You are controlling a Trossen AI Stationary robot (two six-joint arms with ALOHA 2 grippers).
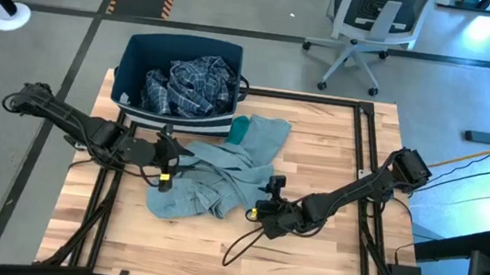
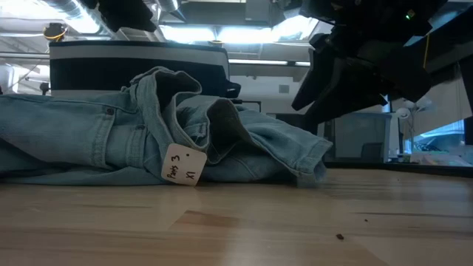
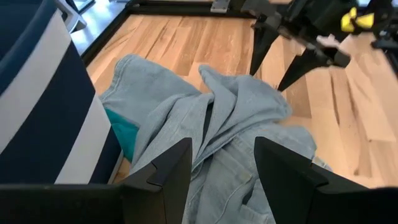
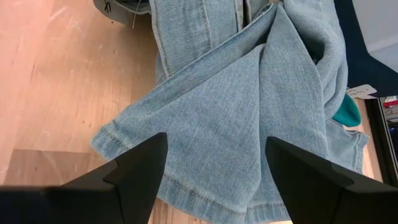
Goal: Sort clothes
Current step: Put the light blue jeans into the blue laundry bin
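Observation:
A light grey-blue denim garment [image 1: 222, 172] lies crumpled on the middle of the wooden table, and a paper tag [image 2: 183, 165] hangs from it. A teal piece [image 1: 240, 128] lies on the table, partly under the garment's far edge, beside the dark blue bin [image 1: 133, 60]. The blue-white plaid shirt [image 1: 191, 83] lies inside the bin. My left gripper [image 1: 172, 154] is open over the garment's left part [image 3: 236, 118]. My right gripper [image 1: 260, 211] is open above the garment's near right hem [image 4: 249, 93]. No other clothes are in view.
The bin stands at the table's far edge, close to my left gripper [image 3: 43, 106]. Black frame rails [image 1: 361, 151] run along the table's right and far sides. A dark cable [image 1: 243, 239] trails on the table by my right arm. Bare wood lies near and right of the garment.

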